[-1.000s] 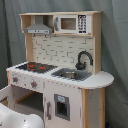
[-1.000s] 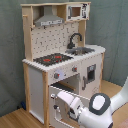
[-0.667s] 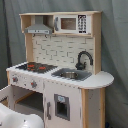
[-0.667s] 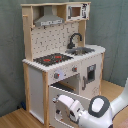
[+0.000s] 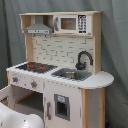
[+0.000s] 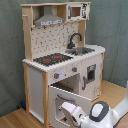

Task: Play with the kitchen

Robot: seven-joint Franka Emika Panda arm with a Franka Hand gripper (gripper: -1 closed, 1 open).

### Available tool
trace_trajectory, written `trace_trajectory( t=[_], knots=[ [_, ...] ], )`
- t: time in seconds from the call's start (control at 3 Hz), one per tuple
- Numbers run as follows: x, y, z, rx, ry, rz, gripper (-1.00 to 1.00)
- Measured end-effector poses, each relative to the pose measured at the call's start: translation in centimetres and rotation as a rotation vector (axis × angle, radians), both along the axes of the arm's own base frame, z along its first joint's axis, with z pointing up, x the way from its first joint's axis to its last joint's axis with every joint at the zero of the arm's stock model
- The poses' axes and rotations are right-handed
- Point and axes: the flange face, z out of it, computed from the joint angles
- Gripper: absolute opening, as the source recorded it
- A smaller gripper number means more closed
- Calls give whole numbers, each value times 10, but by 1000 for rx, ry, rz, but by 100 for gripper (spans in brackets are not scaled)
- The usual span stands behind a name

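Observation:
The kitchen is pale wood and white. It has a black stovetop with red burners, a steel sink, a black faucet and a grey hood. Its windowed oven door hangs open, tilted outward. My gripper is low in the second exterior view, right at the open door's window. In the first exterior view only my white arm shows, at the bottom left.
A toy microwave sits on the top shelf. A white cabinet door with a dark panel is under the sink. A grey curtain hangs behind. The wooden floor runs in front of the kitchen.
My arm has shifted slightly down and toward the second exterior view's right. The oven door stays open.

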Motion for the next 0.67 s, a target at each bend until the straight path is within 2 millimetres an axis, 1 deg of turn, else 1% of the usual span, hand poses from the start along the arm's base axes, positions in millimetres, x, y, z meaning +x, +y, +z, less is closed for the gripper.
trace_trajectory(
  t=[0.33,0.67],
  knots=[
    [8,-24,-11,1,68,-77,100],
    [13,-48,-19,7,121,-136,100]
  ],
)
